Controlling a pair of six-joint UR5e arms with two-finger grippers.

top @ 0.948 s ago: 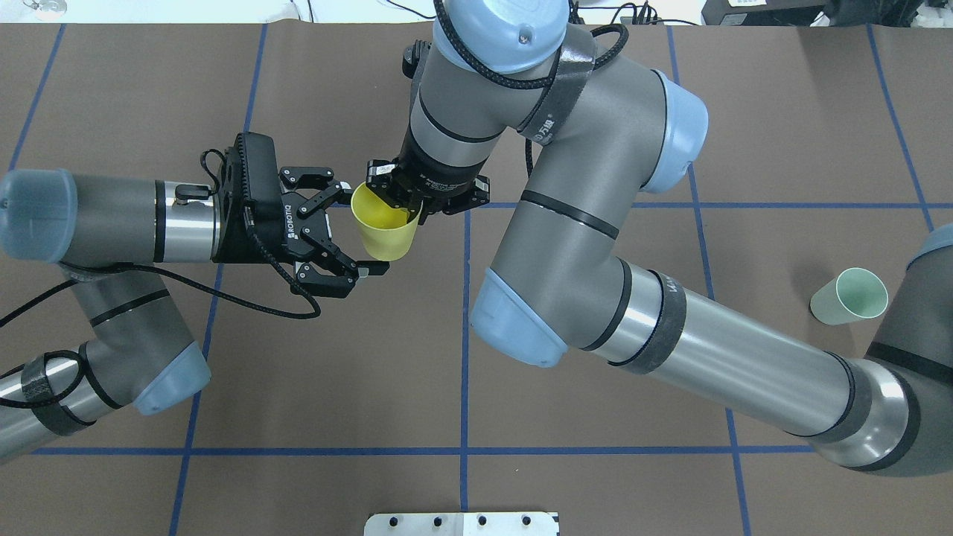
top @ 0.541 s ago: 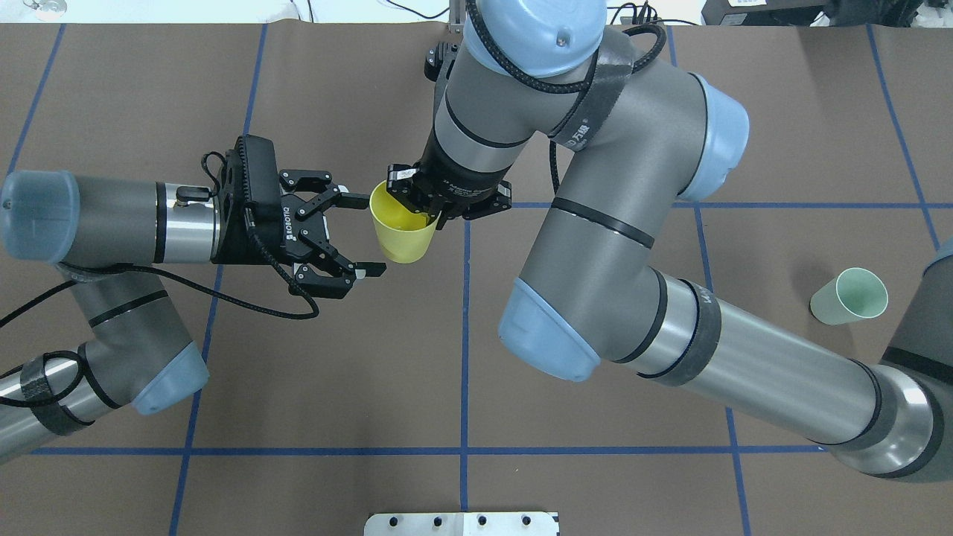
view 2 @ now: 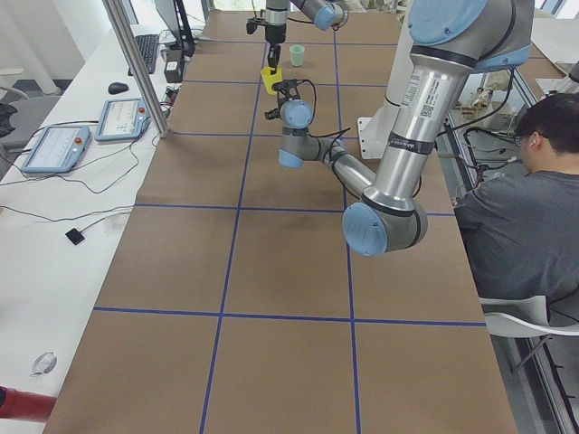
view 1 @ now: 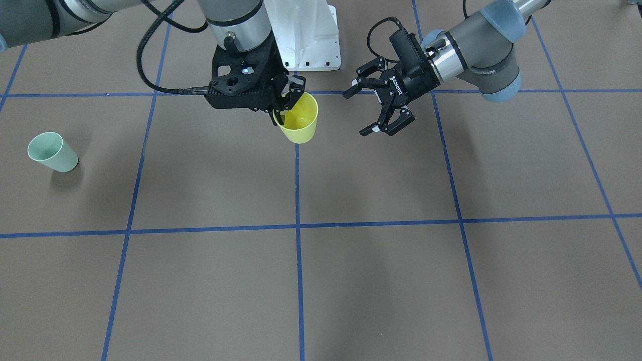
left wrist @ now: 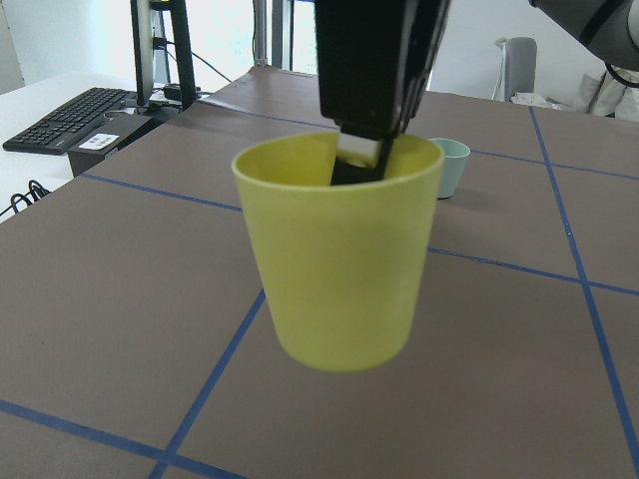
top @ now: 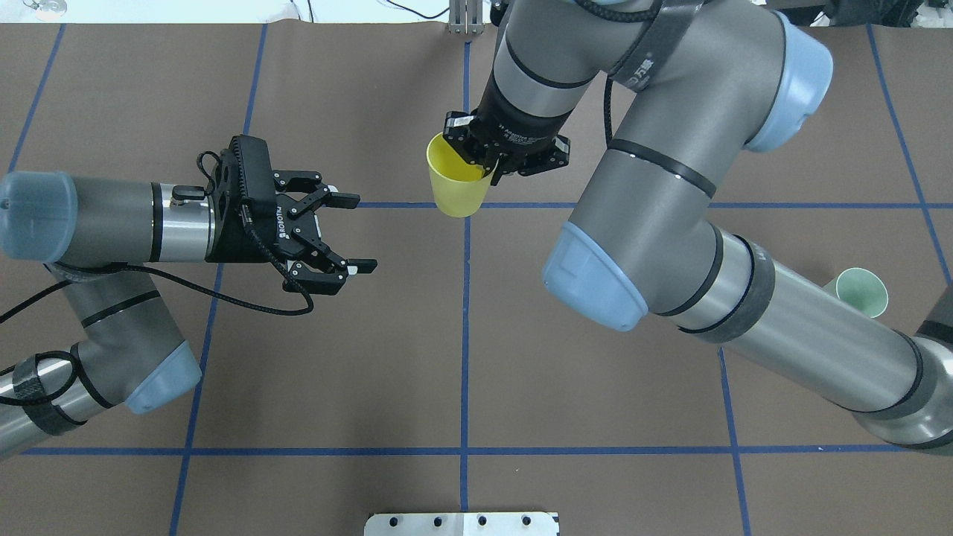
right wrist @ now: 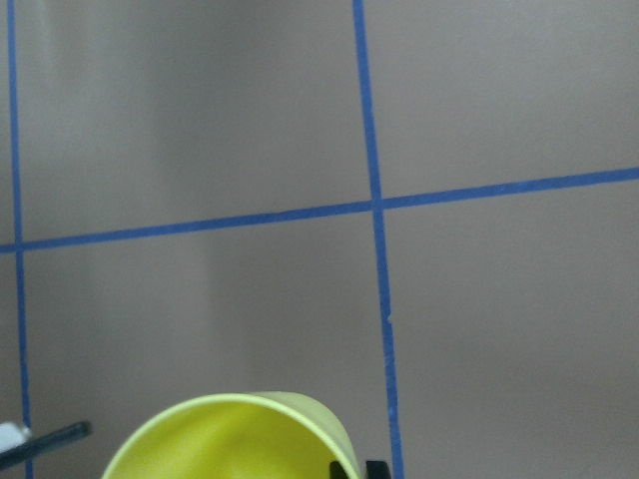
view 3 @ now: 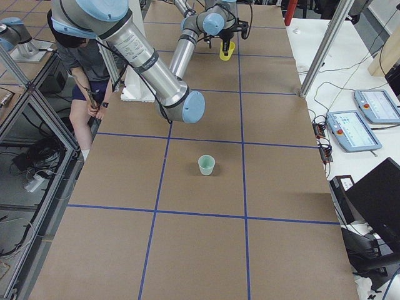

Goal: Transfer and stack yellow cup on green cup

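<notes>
Carry step, by my read. Your right gripper [top: 482, 165] pinches the yellow cup [top: 456, 186] by its rim, aloft over mid-table. Left gripper [top: 359, 232] gapes, empty. Green cup [view 1: 50, 152] stands near the table's right end: swing across, centre above it, lower.

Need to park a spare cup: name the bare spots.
Bare: the squares farthest from the robot, and the stretch between green cup and yellow cup. Crowded: where the right hand holds the yellow cup beside the open left hand.
</notes>
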